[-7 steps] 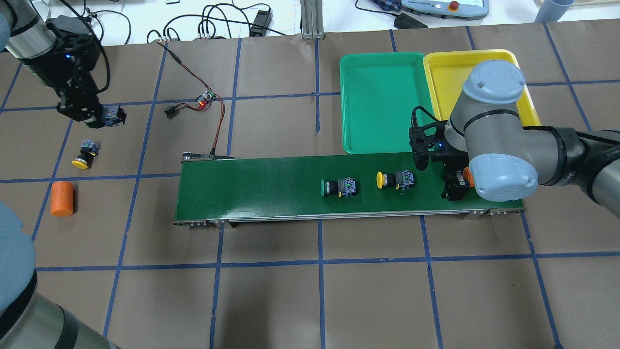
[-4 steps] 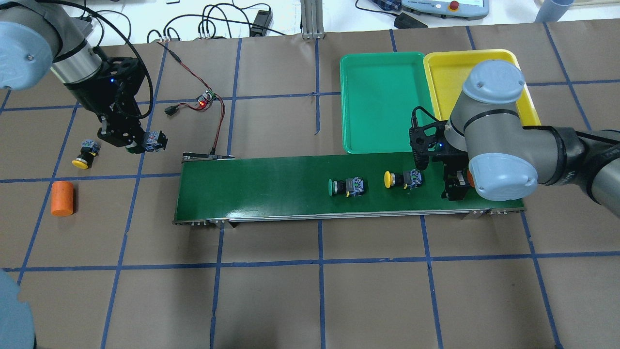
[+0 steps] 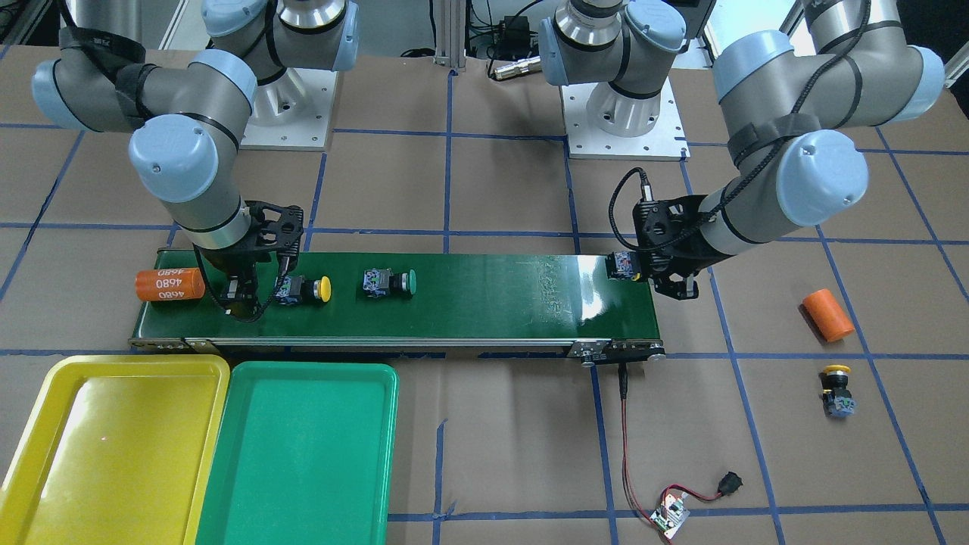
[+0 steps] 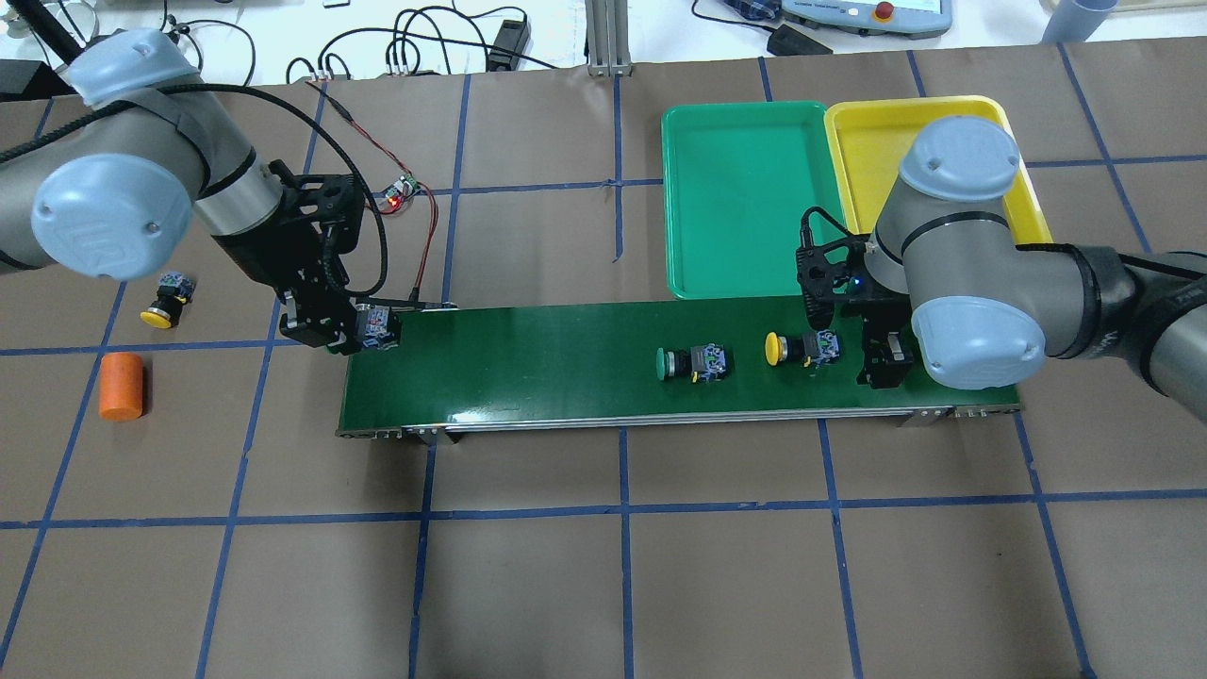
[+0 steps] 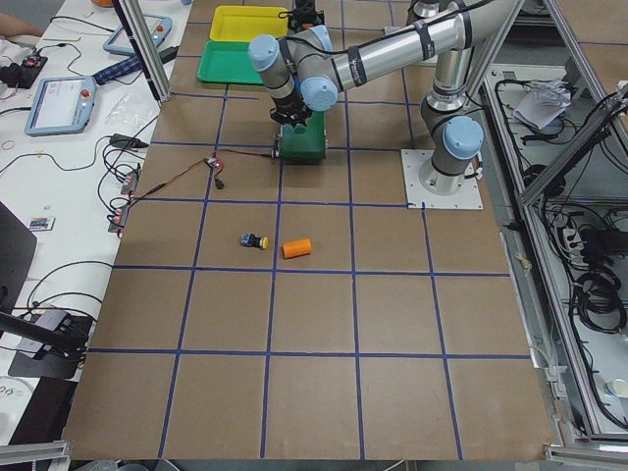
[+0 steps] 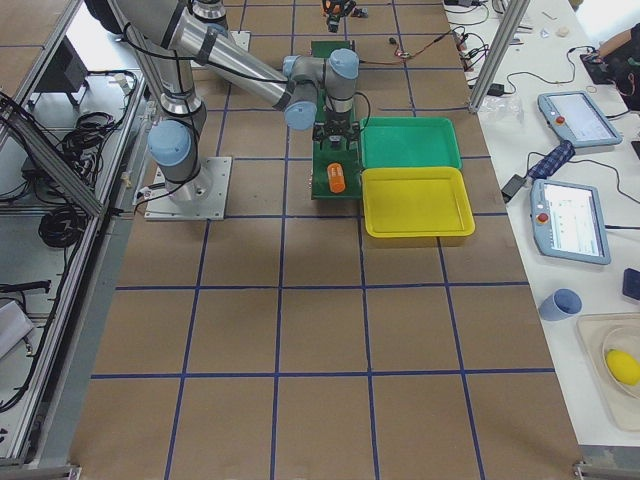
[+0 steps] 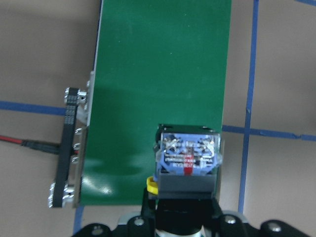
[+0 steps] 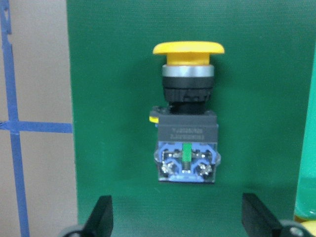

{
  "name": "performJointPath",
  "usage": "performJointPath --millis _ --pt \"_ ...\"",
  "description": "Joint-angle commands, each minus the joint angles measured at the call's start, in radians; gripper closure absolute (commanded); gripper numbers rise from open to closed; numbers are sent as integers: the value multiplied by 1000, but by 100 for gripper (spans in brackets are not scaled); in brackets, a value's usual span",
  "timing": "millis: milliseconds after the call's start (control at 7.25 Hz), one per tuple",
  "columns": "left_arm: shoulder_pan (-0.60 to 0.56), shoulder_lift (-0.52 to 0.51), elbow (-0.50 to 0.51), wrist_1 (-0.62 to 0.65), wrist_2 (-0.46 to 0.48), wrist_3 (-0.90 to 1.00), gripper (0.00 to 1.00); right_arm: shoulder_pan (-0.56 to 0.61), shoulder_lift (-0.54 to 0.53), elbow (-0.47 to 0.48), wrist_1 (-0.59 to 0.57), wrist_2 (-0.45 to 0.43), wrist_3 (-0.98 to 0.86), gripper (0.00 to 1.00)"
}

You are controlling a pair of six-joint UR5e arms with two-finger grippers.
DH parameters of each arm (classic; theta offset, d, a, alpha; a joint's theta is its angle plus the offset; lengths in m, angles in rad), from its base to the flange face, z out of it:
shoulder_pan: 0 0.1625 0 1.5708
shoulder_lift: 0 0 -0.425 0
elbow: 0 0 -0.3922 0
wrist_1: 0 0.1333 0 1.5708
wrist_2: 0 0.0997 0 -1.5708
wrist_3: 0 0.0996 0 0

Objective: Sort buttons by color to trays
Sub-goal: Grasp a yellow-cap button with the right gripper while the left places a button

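The yellow button (image 8: pixel 186 113) is seen mid-frame on the belt (image 8: pixel 118 74), just ahead of the wide-spread, empty right gripper (image 8: pixel 178 219), its long axis pointed straight away, cap farthest, while a second button (image 7: pixel 187 158) is gripped by the left gripper (image 4: pixel 344 330) over the belt's left end.

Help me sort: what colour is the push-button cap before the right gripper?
Yellow cap; clearest in right wrist view.

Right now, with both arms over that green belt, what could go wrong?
1. The left gripper is shut on a held button at the very end of the belt; released there, it might tip off the edge.
2. The open right gripper faces the yellow button, with an orange cylinder close behind the gripper; a clumsy grab could knock either one.
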Motion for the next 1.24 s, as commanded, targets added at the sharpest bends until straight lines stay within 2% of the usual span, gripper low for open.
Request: performJointPath --millis 0,276,414,552,690,966,1104 --pt "-106 33 -131 186 9 -174 100 0 5 3 2 2 1 11" --pt "-148 0 -149 255 41 -213 100 0 7 1 0 0 1 14" --pt "-153 -5 -168 259 52 -218 100 0 7 1 0 0 -2 25" --pt "-152 -8 -198 313 49 -222 55 0 7 3 2 0 -7 48" --pt "-152 22 -211 353 55 -215 1 0 8 3 2 0 -7 67" --pt "-133 44 -156 352 89 -203 0 0 7 -8 0 -3 -10 89" --pt "-80 26 -63 307 77 -193 0 -2 8 -11 -3 -12 -9 93"
